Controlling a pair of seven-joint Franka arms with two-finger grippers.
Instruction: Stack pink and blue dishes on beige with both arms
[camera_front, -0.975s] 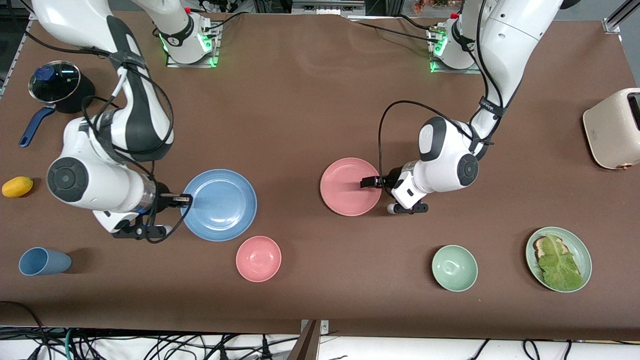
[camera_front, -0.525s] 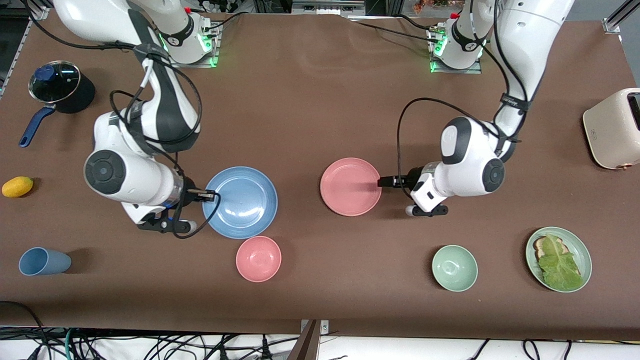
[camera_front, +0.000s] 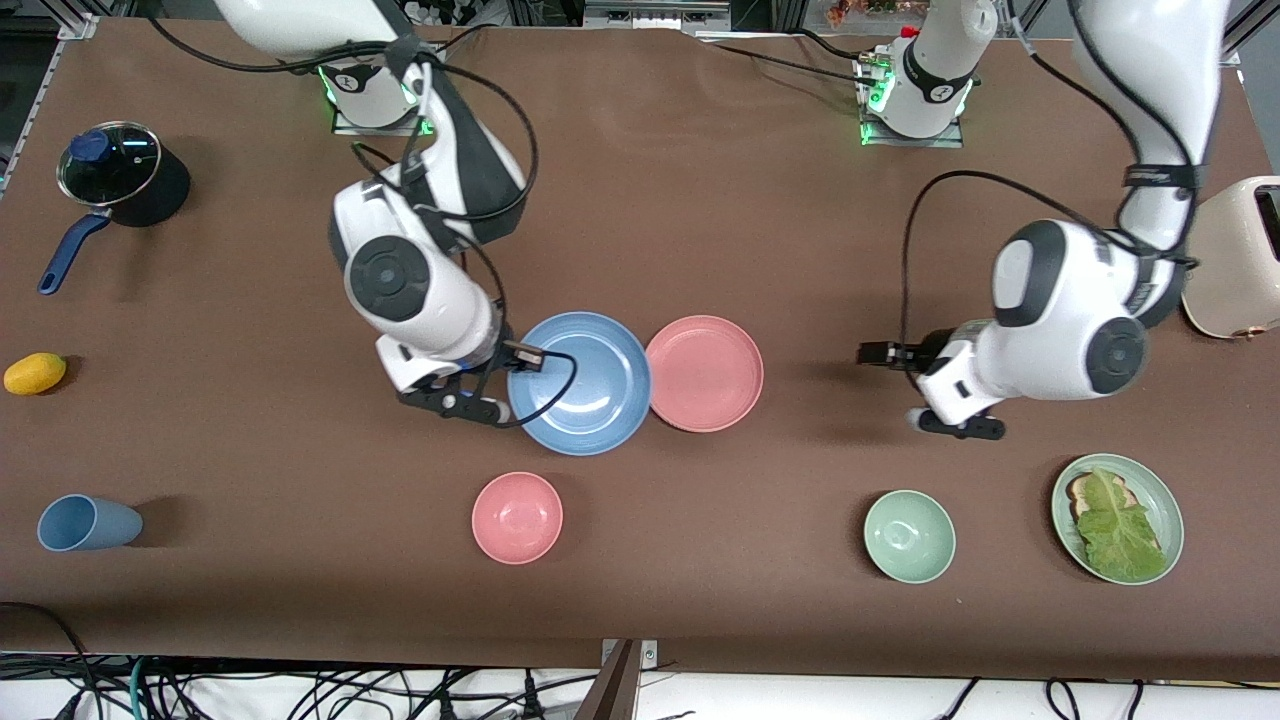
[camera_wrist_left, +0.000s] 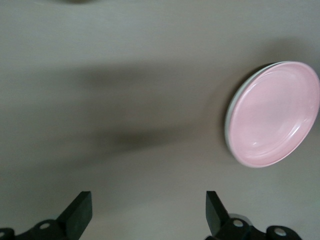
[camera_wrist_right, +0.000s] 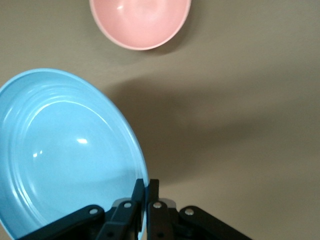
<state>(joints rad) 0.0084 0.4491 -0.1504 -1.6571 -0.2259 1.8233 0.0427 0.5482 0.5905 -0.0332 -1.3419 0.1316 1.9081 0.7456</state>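
Plates sat close together in the middle of the brown table (camera_front: 700, 200). The blue plate (camera_front: 585, 385) was held up off the table, tilted, and its edge reached over the rim of the pink plate (camera_front: 705, 372). The right gripper (camera_front: 525, 357) had its two fingers squeezed tight on the blue plate's rim, on the side toward the right arm's end of the table. In the right wrist view the fingers (camera_wrist_right: 139, 192) pinched the thin edge of the plate, and the pink bowl (camera_wrist_right: 140, 22) lay on the table below it.

The pink plate lay flat on the table. In the left wrist view it seemed to rest on top of a pale plate (camera_wrist_left: 229, 120), but only a thin edge of that one showed.

The left gripper (camera_front: 880, 353) was up over bare table, apart from the pink plate, toward the left arm's end. Its fingers (camera_wrist_left: 80, 214) were spread wide and held nothing.

The pink bowl was nearer to the front camera than the blue plate.
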